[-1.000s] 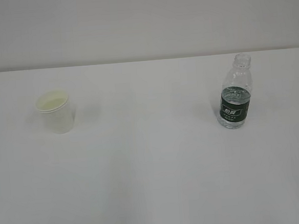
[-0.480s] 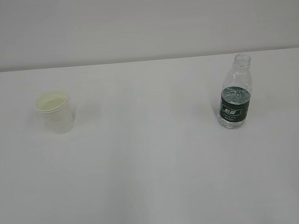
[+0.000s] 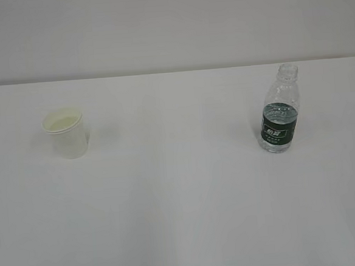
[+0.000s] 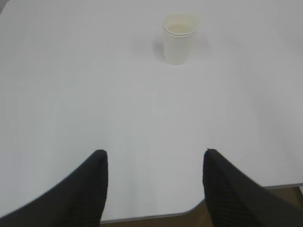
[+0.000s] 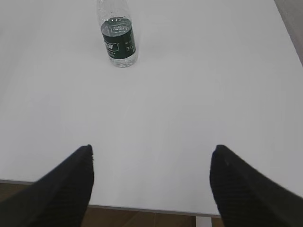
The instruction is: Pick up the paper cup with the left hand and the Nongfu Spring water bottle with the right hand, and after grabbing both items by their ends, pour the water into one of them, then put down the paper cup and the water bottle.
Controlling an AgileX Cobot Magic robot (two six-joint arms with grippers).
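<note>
Nothing is seen to have moved since the earlier exterior frames: cup and bottle are found in the same spots, and neither arm has entered that view. The paper cup [image 3: 66, 133] is stood upright on the left of the white table [image 3: 182, 193], rim up, cream inside showing. The Nongfu Spring water bottle [image 3: 279, 110] is stood upright on the right, capless, well apart from the cup; a water line is made out near the top of its green label (amount hard to judge). In the left wrist view the left hand [image 4: 154, 182] is held over the near table edge, jaws spread and empty, with the cup [image 4: 179, 38] far ahead and slightly right. In the right wrist view the right hand [image 5: 151, 182] is likewise spread wide, nothing gripped, with the bottle [image 5: 118, 35] far ahead and left of centre.
</note>
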